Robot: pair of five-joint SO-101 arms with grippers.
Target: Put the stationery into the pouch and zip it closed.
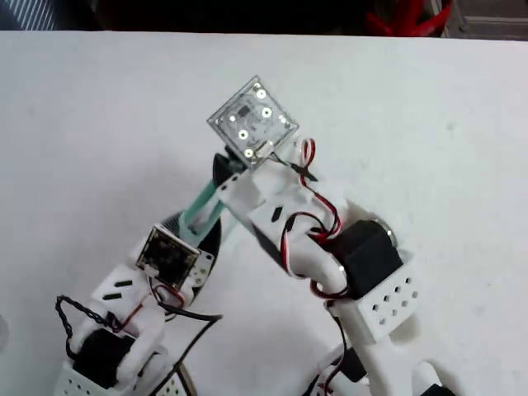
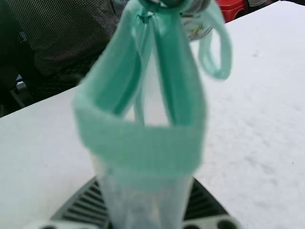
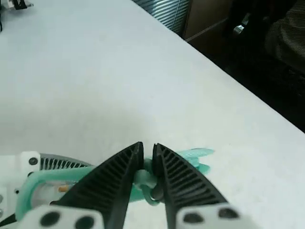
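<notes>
A teal mesh pouch [image 2: 143, 148] hangs above the white table [image 1: 99, 124], stretched between my two grippers. My left gripper [image 2: 143, 195] is shut on one end, its dark ribbed fingers [image 2: 78, 207] on either side of the mesh. At the other end, my right gripper [image 3: 147, 152] is shut on the teal zipper pull [image 3: 150, 183]. An orange item [image 3: 62, 189] shows inside the pouch. From above, the pouch [image 1: 200, 208] is a teal strip running from the left gripper [image 1: 196, 239] to the right gripper [image 1: 224, 172].
The right arm's wrist camera with its lit ring [image 1: 252, 122] sits over the table's middle. Cables [image 1: 309, 219] loop along that arm. A red object [image 1: 408, 16] lies past the far edge. A teal loop strap [image 2: 217, 45] dangles from the pouch.
</notes>
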